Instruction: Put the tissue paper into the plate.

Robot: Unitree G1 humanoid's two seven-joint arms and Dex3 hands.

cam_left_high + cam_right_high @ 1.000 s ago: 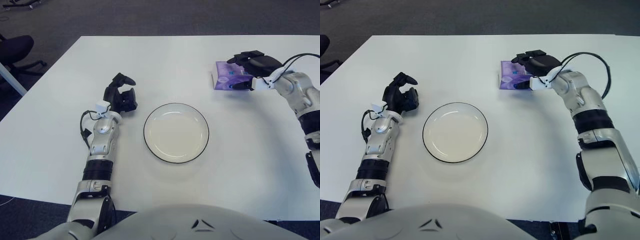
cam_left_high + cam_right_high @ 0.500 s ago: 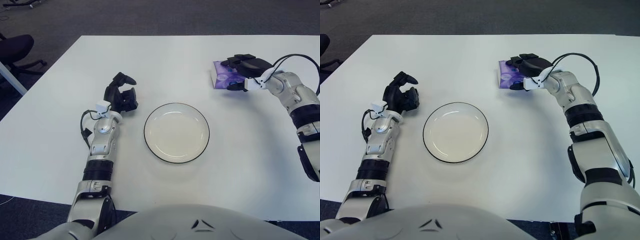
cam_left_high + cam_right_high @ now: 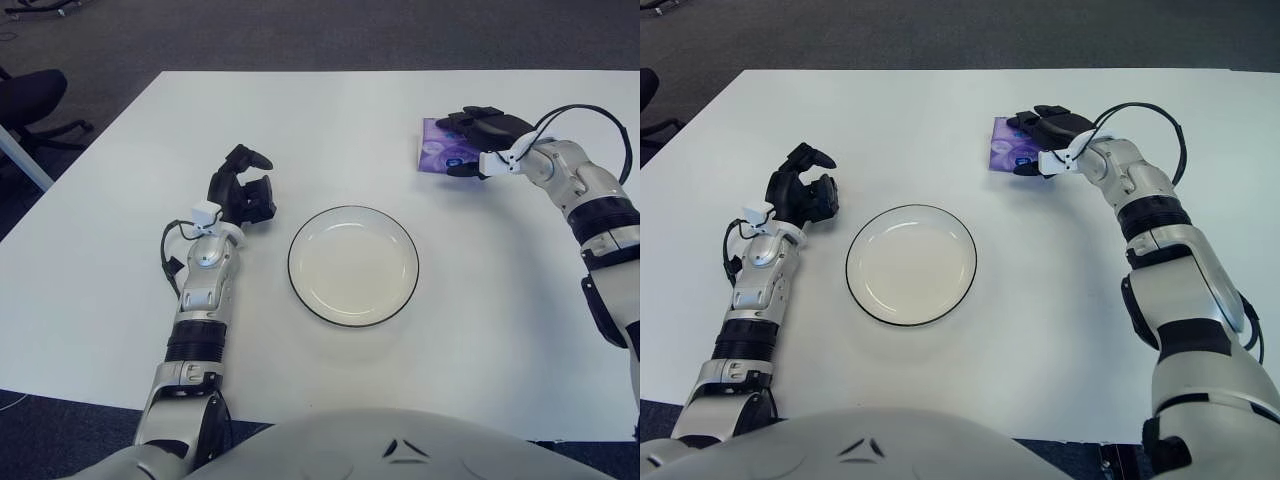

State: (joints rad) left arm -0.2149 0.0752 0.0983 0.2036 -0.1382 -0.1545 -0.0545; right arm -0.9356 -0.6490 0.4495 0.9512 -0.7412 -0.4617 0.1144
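Right hand [image 3: 1045, 135] lies over the purple tissue paper pack [image 3: 1005, 152] near the table's [image 3: 940, 100] far right edge, fingers draped across its top, thumb at its near side; grip unconfirmed. Plate [image 3: 911, 264] sits apart, centre-front. Left hand [image 3: 802, 195], curled and empty, shows left of plate

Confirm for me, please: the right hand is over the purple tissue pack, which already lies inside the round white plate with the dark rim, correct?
Not quite. The purple tissue pack lies on the white table, apart from the round white plate with the dark rim, which holds nothing, as the right eye view shows. The right hand is indeed over the pack; the left hand shows left of the plate.
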